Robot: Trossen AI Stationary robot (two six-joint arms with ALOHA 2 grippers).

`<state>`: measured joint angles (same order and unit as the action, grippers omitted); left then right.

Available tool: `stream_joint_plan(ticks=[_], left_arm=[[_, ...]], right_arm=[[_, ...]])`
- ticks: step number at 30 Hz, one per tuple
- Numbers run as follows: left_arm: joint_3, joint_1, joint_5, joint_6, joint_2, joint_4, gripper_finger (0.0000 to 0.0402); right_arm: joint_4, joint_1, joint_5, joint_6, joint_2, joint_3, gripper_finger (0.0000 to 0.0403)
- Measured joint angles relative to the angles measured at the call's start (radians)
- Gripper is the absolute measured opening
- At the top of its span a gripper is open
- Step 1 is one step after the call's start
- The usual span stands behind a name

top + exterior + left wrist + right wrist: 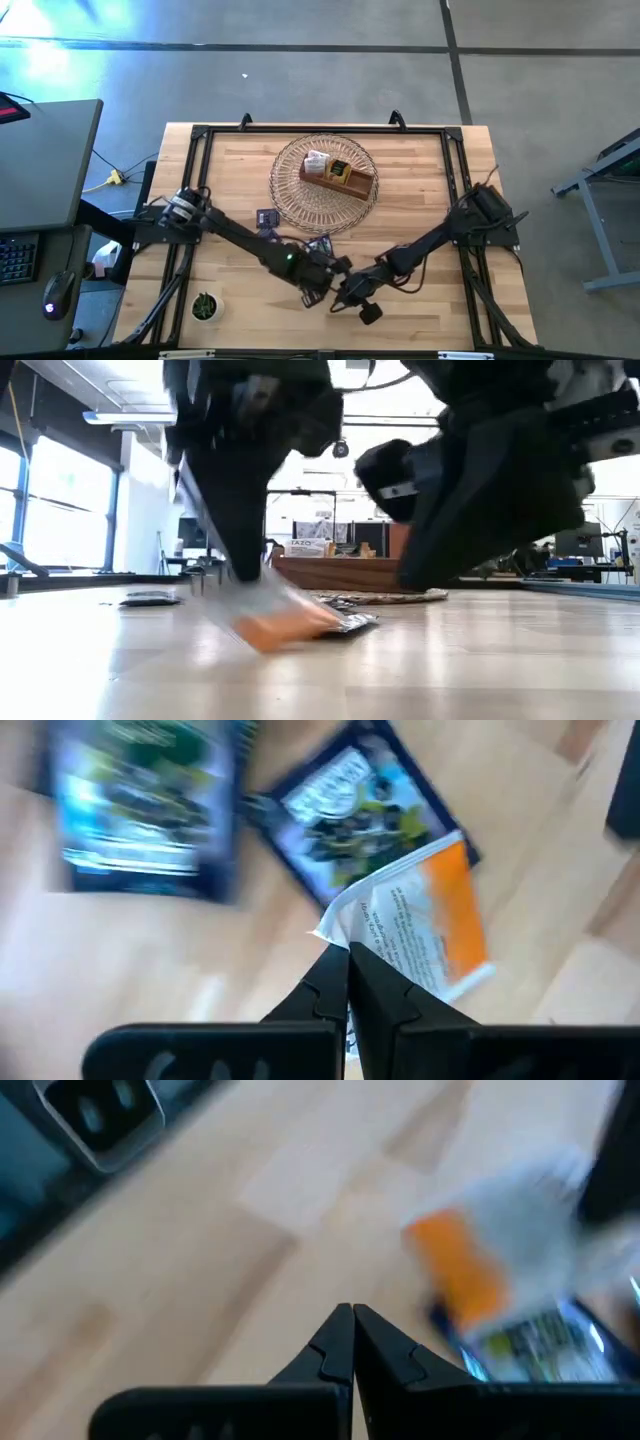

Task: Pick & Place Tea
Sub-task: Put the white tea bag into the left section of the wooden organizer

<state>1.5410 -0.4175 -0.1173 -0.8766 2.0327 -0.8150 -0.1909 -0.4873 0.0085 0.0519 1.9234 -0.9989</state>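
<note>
Under the left gripper (jaws together), orange sachet pinched.

Overhead view straight down, low view level across table, wrist views close above tabletop.

In the left wrist view a dark tea sachet beyond the left gripper is smeared and cut by the edge. Past the right gripper, the orange-and-white sachet is blurred, its print unreadable.
</note>
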Motion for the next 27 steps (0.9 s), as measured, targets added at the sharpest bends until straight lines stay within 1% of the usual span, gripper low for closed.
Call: stream_joint_plan(ticks=[3,5,7,9,11,13,16,19,22,25,27], left_arm=[[0.118,0.026,-0.05,0.115,0.0,-0.238,0.0],[0.203,0.051,-0.12,0.199,-0.001,-0.383,0.0],[0.271,0.083,-0.213,0.286,-0.003,-0.495,0.0],[0.329,0.122,-0.314,0.375,-0.003,-0.575,0.0],[0.379,0.17,-0.393,0.473,-0.003,-0.621,0.0],[0.422,0.228,-0.422,0.599,-0.003,-0.659,0.0],[0.449,0.335,-0.429,0.775,-0.003,-0.669,0.0],[0.439,0.447,-0.455,0.916,-0.003,-0.644,0.0],[0.404,0.541,-0.512,1.009,-0.003,-0.516,0.0],[0.37,0.596,-0.494,1.126,-0.003,-0.351,0.0],[0.355,0.615,-0.487,1.19,-0.002,-0.283,0.0]], right_arm=[[0.137,-0.015,0.066,-0.002,-0.042,0.002,0.0],[0.224,-0.025,0.106,-0.014,-0.078,0.002,0.0],[0.308,-0.036,0.134,-0.049,-0.114,0.0,0.0],[0.409,-0.05,0.158,-0.085,-0.147,0.001,0.0],[0.496,-0.061,0.194,-0.093,-0.188,0.001,0.0],[0.576,-0.072,0.265,-0.082,-0.234,0.0,0.0],[0.669,-0.078,0.395,-0.111,-0.297,0.001,0.0],[0.678,-0.075,0.428,-0.142,-0.367,0.012,0.0],[0.57,-0.074,0.366,-0.14,-0.438,0.107,0.0],[0.398,-0.066,0.253,-0.151,-0.519,0.257,0.0],[0.277,-0.056,0.225,-0.17,-0.577,0.367,0.0]])
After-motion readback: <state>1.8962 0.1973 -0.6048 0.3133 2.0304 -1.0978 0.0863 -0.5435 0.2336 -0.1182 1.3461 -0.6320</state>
